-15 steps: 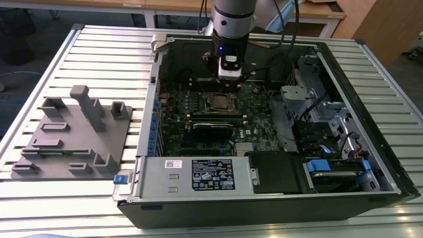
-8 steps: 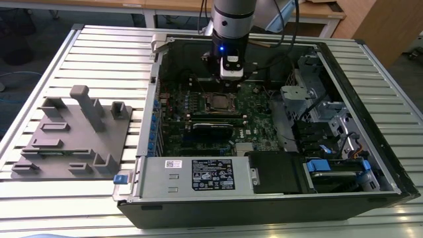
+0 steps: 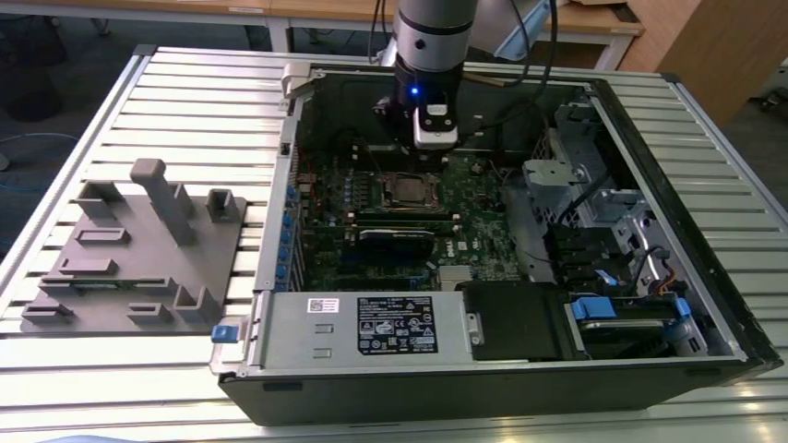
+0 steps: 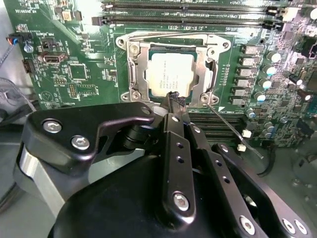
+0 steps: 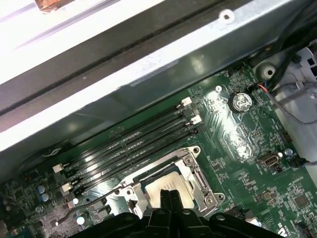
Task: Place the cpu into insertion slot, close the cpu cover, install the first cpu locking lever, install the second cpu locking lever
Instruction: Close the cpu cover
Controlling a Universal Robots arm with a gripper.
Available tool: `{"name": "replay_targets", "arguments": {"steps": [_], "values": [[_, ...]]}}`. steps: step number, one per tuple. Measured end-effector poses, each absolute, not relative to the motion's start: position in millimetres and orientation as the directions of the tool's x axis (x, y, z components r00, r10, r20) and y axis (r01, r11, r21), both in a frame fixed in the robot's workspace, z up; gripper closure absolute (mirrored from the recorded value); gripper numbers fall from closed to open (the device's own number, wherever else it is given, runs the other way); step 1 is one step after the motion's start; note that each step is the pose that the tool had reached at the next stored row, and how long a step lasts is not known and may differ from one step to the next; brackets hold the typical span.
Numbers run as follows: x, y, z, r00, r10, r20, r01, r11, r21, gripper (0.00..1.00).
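Shows tool [image 4: 176,100] pinched shut, empty, tips near edge of cpu [image 4: 166,73]; cpu seated in insertion slot [image 4: 132,49], cpu cover [image 4: 199,53] down around it, lever [image 4: 233,131] sticking out.

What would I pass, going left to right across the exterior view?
Grey moulded fixture on the slatted table → the cpu on the green board inside the open case → blue drive handle.
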State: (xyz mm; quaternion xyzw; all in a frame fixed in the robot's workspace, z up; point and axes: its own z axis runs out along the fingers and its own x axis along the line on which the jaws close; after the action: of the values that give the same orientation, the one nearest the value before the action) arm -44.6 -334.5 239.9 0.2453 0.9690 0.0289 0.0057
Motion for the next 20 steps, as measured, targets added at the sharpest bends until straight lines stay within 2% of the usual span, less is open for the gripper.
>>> {"name": "replay_targets", "arguments": {"steps": [20], "values": [[-45.0,-334.5,239.7,-0.943,0.333,0.007,0.333,0.941,0.068,0.90]]}}
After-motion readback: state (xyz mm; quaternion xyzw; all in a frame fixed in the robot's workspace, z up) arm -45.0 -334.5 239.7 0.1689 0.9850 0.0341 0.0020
